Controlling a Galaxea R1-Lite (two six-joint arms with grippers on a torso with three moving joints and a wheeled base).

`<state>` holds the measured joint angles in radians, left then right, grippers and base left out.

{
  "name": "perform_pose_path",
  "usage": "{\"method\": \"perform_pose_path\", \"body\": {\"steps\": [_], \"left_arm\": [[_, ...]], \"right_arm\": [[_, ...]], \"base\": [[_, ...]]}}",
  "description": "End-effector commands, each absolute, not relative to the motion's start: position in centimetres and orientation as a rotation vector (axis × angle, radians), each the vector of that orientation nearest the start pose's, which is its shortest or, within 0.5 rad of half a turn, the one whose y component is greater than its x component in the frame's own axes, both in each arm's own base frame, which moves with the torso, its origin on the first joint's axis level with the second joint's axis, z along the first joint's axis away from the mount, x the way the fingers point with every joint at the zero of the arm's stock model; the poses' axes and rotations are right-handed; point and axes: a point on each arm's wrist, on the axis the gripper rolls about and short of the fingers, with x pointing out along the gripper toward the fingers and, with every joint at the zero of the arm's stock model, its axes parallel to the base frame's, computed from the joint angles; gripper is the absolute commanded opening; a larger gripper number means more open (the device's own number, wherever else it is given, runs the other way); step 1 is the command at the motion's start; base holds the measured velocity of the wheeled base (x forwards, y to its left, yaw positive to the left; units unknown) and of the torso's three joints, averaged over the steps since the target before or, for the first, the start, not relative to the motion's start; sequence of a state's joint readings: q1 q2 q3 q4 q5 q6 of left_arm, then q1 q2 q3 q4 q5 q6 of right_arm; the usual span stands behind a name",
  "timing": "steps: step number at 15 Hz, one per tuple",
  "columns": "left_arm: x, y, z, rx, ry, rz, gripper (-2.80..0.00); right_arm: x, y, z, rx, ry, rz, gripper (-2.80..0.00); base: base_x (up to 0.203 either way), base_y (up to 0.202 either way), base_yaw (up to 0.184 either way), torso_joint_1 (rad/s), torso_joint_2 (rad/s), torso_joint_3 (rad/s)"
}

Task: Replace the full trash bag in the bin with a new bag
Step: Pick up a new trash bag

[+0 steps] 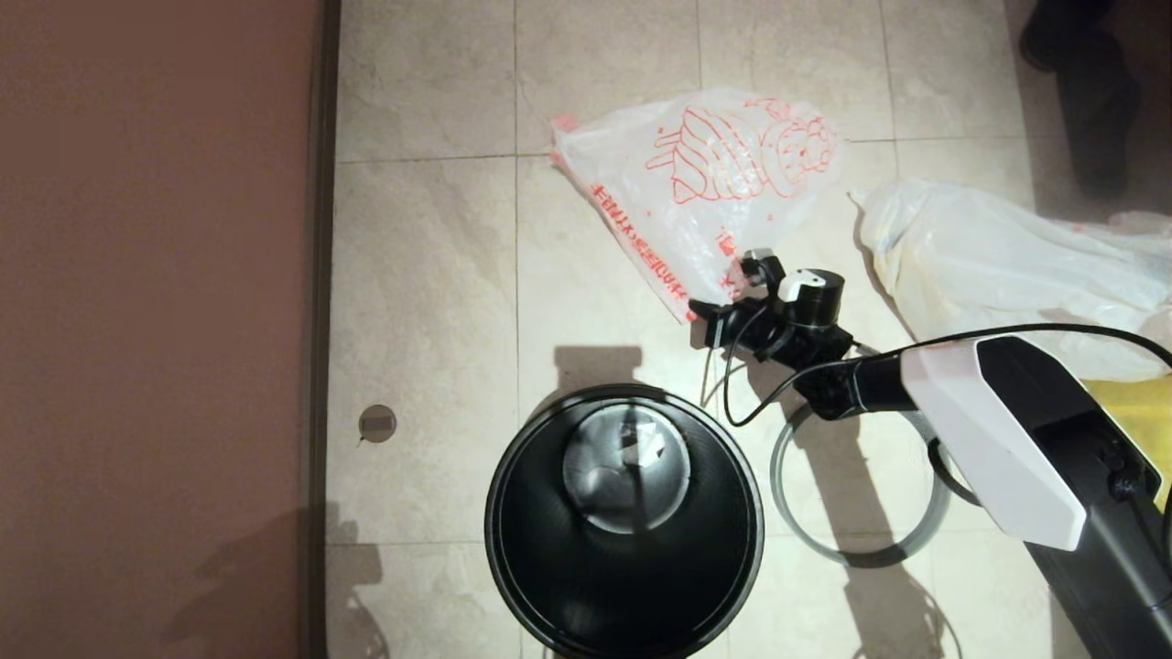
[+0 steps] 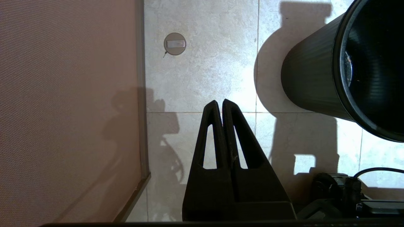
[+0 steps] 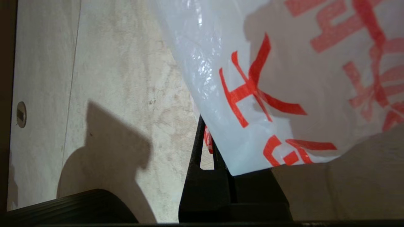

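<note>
The bin [image 1: 623, 586] stands open on the tiled floor, with no bag in it, and its black wall also shows in the left wrist view [image 2: 312, 78]. Its grey hoop [image 1: 789, 513] lies flat on the floor to its right. Beyond the bin lies the new bag [image 1: 705, 183], white with orange-red print. My right gripper [image 1: 707, 318] is shut on that bag's near corner [image 3: 252, 94], and the plastic drapes over one finger. The full trash bag [image 1: 998, 265] lies further right. My left gripper [image 2: 220, 102] is shut and empty, left of the bin.
A reddish-brown wall [image 1: 156, 320] runs along the left. A round floor socket [image 1: 377, 423] sits left of the bin. A yellow bag [image 1: 1140, 403] shows at the right edge. A person's dark shoe and leg [image 1: 1090, 101] stand at the far right.
</note>
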<state>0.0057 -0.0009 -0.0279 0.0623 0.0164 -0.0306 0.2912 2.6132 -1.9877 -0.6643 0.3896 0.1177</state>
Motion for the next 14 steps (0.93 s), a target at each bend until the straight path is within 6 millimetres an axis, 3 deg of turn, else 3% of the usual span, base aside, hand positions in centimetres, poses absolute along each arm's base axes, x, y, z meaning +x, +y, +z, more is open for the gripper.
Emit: {"method": "perform_pose_path", "body": {"steps": [1,9,14], "left_arm": [[-2.5,0.0,7.7,-0.03,0.035,0.024,-2.8],[-2.5,0.0,7.7,-0.03,0.035,0.024,-2.8],[-2.5,0.0,7.7,-0.03,0.035,0.024,-2.8]], "right_arm": [[52.2,15.8,11.6,0.111,-0.007,0.672,-2.8],[52.9,12.2,10.8,0.118,0.032,0.605,-2.8],[47.1,10.9,17.9,0.197,0.103,0.603,-2.8]], "base": [[0.0,0.0,0.0,0.0,0.0,0.0],[0.0,0.0,0.0,0.0,0.0,0.0],[0.0,0.0,0.0,0.0,0.0,0.0]]}}
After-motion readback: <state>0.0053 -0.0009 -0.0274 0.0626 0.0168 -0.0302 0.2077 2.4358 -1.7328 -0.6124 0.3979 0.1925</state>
